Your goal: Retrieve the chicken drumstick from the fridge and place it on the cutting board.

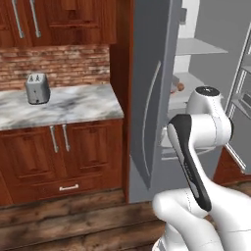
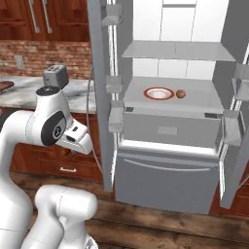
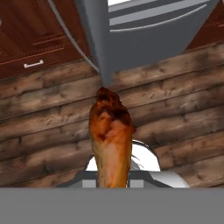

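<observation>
Hand view, nearest first: the chicken drumstick (image 3: 110,140) stands up from the bottom of the frame right where the fingertips rise, so the gripper looks clamped on its lower, narrower end. The fingers themselves show on either side of the meat. The thick charred end points away from the hand, w/ wooden floor planks under it. It's out of the fridge and in the air.

Handling, as a guess: light, stiff along the bone, skin probably greasy and rounded, so it could twist or slip btwn flat pads. A hold near the thin bone end leaves the fat end hanging free as a lever; closer to the middle would be steadier. Not fragile, so firm pressure is fine.

Further out: the fridge (image 2: 168,131) stands w/ both doors open, bottom drawer shut. On its middle shelf sit a red-rimmed white plate (image 2: 159,93) and, just beside it, a round brown ball-like food (image 2: 180,94).

Far left: marble counter (image 1: 73,105) w/ a toaster (image 1: 37,88) on it. The cutting board can't be made out for sure; a dark brown edge at the far left of the right base view may be it.
</observation>
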Available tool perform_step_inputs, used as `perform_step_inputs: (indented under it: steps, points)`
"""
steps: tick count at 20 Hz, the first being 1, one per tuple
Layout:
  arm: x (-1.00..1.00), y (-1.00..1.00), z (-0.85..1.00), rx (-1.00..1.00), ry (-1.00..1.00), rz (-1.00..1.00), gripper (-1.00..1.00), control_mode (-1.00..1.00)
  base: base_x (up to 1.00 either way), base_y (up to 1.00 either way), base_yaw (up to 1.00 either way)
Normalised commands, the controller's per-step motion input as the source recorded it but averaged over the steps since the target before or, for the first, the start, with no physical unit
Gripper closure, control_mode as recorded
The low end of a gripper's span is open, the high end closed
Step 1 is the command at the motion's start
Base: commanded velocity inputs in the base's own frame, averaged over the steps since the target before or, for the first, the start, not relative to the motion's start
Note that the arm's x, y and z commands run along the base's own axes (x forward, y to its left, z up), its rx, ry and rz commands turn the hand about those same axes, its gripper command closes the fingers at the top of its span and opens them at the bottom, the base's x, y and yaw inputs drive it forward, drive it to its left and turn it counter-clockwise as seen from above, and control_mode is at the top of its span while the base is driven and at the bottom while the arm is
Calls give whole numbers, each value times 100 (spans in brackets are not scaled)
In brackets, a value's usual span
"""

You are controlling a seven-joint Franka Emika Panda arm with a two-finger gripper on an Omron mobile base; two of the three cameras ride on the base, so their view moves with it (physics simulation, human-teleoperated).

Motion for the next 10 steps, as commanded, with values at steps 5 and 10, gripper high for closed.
perform_step_inputs:
  steps: [5,10]
  points:
    - [0,0,0,0,0,0,100,100,-9,78,0]
    - [0,0,0,0,0,0,100,100,-6,86,0]
